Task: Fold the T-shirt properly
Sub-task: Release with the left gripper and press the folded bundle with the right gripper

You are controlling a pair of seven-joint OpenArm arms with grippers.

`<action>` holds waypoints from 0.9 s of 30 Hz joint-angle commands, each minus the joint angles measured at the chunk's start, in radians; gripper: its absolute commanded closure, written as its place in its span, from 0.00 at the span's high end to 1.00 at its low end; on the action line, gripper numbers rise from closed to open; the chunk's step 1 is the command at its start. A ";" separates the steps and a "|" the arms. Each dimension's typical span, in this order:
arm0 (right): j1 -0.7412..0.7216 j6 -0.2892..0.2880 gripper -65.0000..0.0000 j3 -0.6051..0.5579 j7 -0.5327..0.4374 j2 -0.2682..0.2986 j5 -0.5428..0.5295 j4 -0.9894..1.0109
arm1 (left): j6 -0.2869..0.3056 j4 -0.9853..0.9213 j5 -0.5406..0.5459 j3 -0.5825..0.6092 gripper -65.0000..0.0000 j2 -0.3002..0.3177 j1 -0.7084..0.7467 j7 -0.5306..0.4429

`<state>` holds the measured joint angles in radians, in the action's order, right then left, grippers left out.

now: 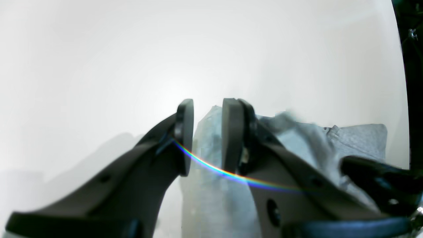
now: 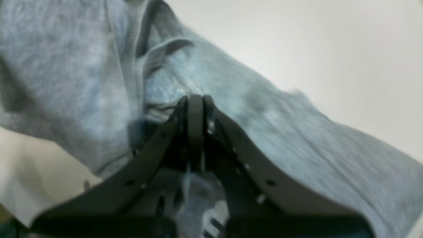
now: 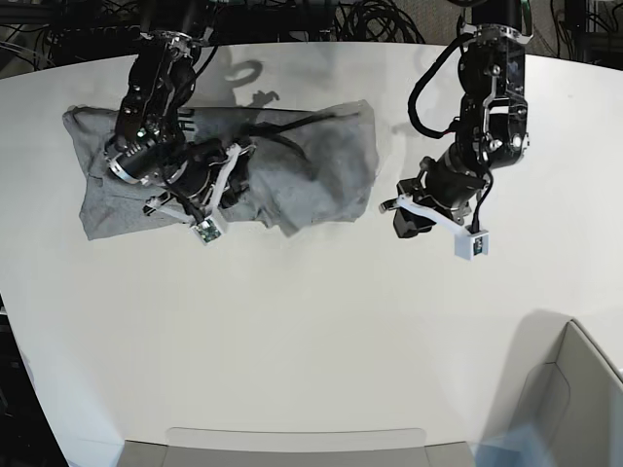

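My right fingers [image 2: 195, 102] are pressed together, pinching a fold of the grey T-shirt [image 3: 311, 175] near its middle. The shirt lies crumpled across the far side of the white worktop [image 3: 311, 331], bunched where I hold it. My left fingers [image 1: 207, 132] stand a little apart with nothing between them, hovering over bare worktop just beside the shirt's edge, not touching the cloth.
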<state>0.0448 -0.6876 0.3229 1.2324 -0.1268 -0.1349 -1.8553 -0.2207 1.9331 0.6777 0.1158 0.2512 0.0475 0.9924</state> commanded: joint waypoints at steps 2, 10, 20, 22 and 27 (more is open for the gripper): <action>0.004 -0.011 0.00 0.055 -0.012 -0.006 -0.036 -0.050 | 0.007 0.015 0.003 -0.001 0.24 0.003 -0.015 -0.017; 0.010 -0.011 0.00 0.327 -0.012 -0.018 -0.042 -0.024 | 0.007 0.015 0.007 -0.001 0.24 0.001 -0.013 -0.017; 0.022 -0.011 0.05 0.249 0.047 0.022 -0.030 -0.031 | 0.008 0.015 0.007 0.000 0.24 0.000 0.007 -0.017; 0.027 -0.011 0.21 0.232 0.123 0.040 -0.058 -0.077 | 0.008 0.015 0.007 0.000 0.24 0.001 0.007 -0.017; 0.089 -0.011 0.34 0.236 0.146 0.062 -0.352 -0.211 | 0.008 0.015 0.009 0.000 0.24 0.000 0.024 -0.016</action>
<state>0.1444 -0.6876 0.5587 1.3808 -0.0803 -0.4789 -2.0644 -0.2173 1.9324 0.6804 0.1169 0.2474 0.0818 0.9924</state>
